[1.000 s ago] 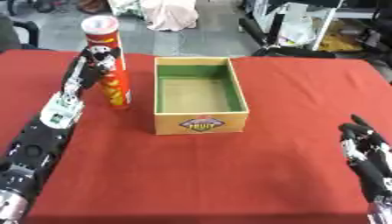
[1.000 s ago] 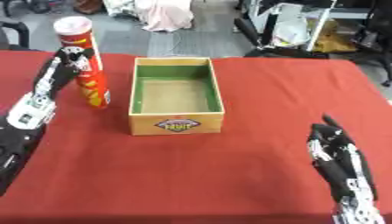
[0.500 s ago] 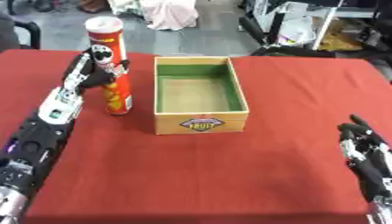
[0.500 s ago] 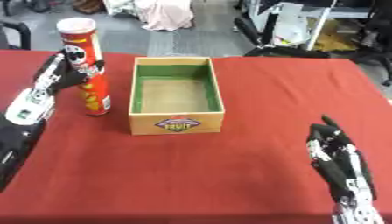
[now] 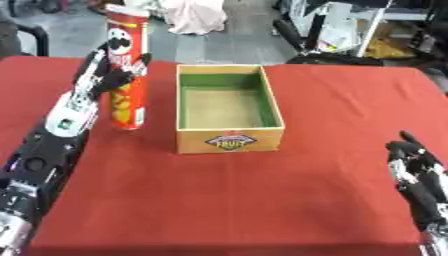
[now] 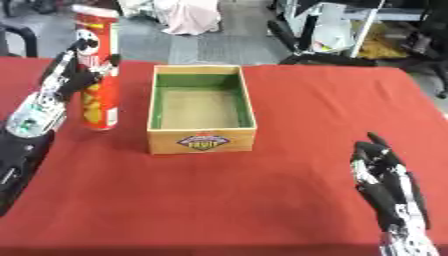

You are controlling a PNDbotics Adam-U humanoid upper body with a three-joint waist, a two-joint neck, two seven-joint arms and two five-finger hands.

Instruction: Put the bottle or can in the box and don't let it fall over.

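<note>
1. Since a second ago, the tall red chip can (image 5: 128, 70) has been tipped upright and lifted off the red tablecloth (image 5: 262, 200), and my left hand has closed in around its upper half instead of just resting beside it.

2. Largest first, the tablecloth covers the whole work surface and lies below the can, which is held up by my left hand.

3. Next is the open cardboard box (image 5: 227, 111), green on its inner walls and with nothing inside that I can see. It sits just to the right of the can, near but not touching it, so I judge the carry to be short.

4. The can itself is outside the box, held just beside the box's left wall. Being tall and narrow, it would tip easily, I think, so I grip it high to steer it and must set it down level.

5. My left hand (image 5: 109, 75) has its fingers and thumb curled round the can near the printed face.

6. My right hand (image 6: 385, 172) rests idle at the lower right corner, fingers straight and relaxed, holding nothing, well apart from the box.
</note>
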